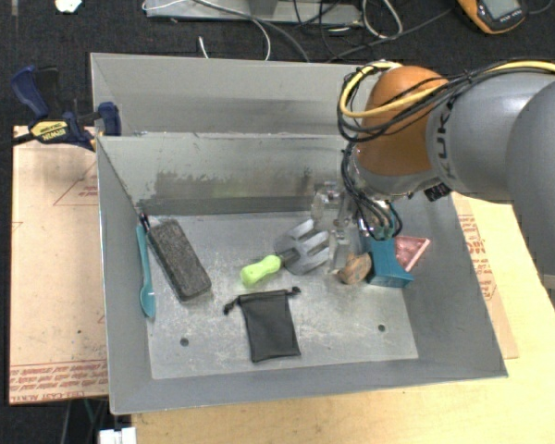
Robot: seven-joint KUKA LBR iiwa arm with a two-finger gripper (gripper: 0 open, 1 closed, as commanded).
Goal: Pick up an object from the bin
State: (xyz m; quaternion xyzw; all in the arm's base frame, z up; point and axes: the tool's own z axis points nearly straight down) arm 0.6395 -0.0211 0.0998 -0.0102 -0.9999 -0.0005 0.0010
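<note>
Starting at the left wall of the bin [120,248]: a teal toothbrush-like stick [146,280] lies along it, and just beside it sits a dark grey block [178,259], angled from far-left to near-right; moving along, a black drawstring pouch [270,328] lies flat on the near side of the floor; just beyond it, a green-handled tool [262,268] points its grey head to the right; and here's the gripper [339,246], down low, right of centre, set between that grey head and a tan lump [355,268]; whether it stands wide or narrow I cannot tell; right of the lump, touching it, a blue box [387,262]; a pink piece [413,248] tucked against the box's right side.
</note>
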